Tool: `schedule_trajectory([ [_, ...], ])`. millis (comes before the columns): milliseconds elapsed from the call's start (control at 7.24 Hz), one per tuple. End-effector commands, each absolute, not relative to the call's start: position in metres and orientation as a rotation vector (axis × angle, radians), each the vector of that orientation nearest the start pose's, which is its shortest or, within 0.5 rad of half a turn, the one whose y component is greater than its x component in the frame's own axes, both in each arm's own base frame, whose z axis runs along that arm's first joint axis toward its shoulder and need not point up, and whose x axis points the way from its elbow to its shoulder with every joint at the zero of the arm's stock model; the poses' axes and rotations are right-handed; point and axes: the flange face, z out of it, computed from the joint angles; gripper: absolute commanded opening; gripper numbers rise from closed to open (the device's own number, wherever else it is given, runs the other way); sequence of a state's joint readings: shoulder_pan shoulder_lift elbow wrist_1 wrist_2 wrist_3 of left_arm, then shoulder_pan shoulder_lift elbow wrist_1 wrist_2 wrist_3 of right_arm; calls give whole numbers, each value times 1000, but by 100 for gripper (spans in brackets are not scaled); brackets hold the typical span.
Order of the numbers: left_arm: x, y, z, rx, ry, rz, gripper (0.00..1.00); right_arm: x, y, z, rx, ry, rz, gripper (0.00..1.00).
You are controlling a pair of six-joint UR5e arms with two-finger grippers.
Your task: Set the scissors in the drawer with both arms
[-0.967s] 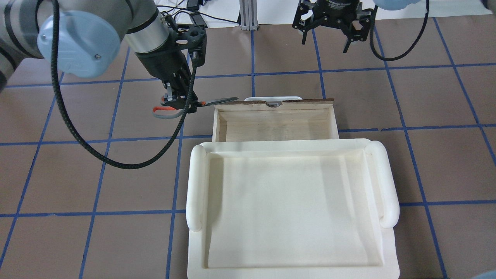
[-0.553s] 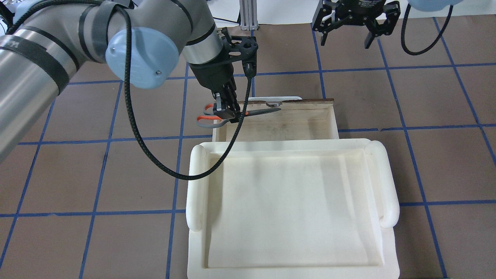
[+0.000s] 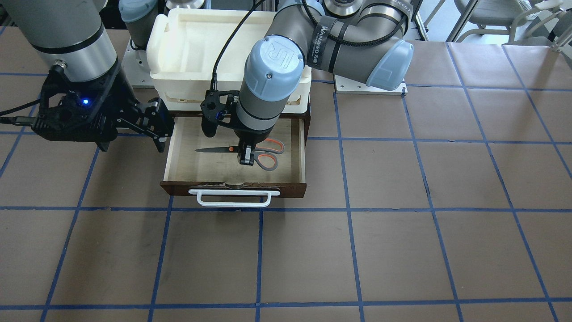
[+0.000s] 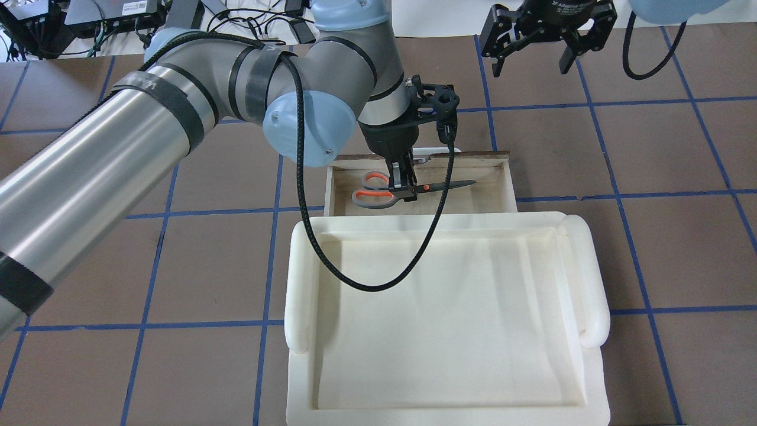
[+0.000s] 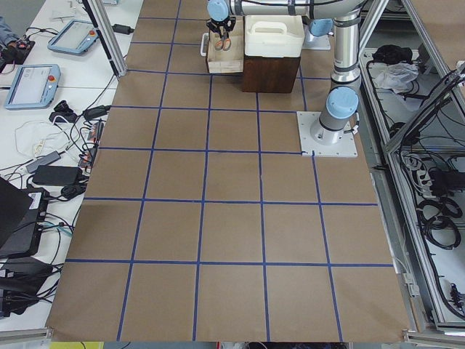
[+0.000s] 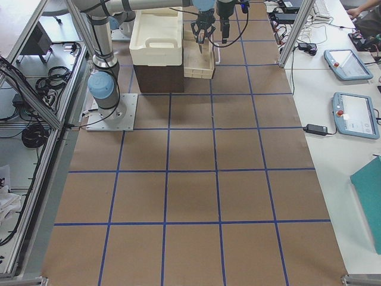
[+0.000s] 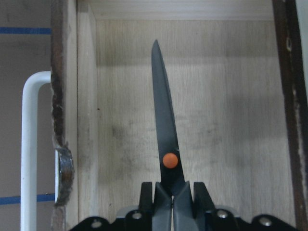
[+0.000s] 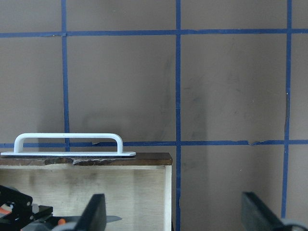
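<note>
The scissors [image 4: 378,193] hang flat inside the open drawer [image 4: 510,188], blades pointing to the overhead view's right. My left gripper [image 4: 406,189] is shut on them near the orange pivot. In the front view the scissors [image 3: 267,154] and the left gripper [image 3: 245,159] are over the pale drawer floor, behind the dark front [image 3: 178,188] with its white loop handle [image 3: 234,199]. The left wrist view shows the blade [image 7: 163,115] above the plywood [image 7: 231,120]. My right gripper [image 4: 533,56] is open and empty, beyond the drawer's right end; it also shows in the front view [image 3: 157,125].
A cream-white plastic tray [image 4: 300,284] sits on top of the cabinet, right behind the open drawer. The right wrist view looks down on the drawer front [image 8: 96,159] and the brown paper table with blue tape lines [image 8: 177,96].
My left arm has carried the scissors rightward, from beside the drawer's left end to over its inside, and lower. The right gripper has shifted a little to the right and stays open.
</note>
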State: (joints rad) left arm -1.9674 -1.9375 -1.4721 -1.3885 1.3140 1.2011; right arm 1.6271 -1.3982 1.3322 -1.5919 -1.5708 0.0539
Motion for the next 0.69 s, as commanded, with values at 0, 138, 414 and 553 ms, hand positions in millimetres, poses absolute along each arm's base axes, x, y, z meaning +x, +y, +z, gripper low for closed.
schedule_trajectory([
  [0,-398,-506,332,-2038,-2014,-10,0,165,-561,520,-7,3136,-142,100],
  [138,-399,-506,329,-2026,-2021,-18,0,165,-561,520,-21,3140,-140,100],
  [414,-414,-492,328,-2045,-2007,-34,0,163,-558,514,-24,3139,-118,100],
  [553,-415,-491,327,-2040,-2009,-39,0,163,-553,514,-24,3141,-116,100],
])
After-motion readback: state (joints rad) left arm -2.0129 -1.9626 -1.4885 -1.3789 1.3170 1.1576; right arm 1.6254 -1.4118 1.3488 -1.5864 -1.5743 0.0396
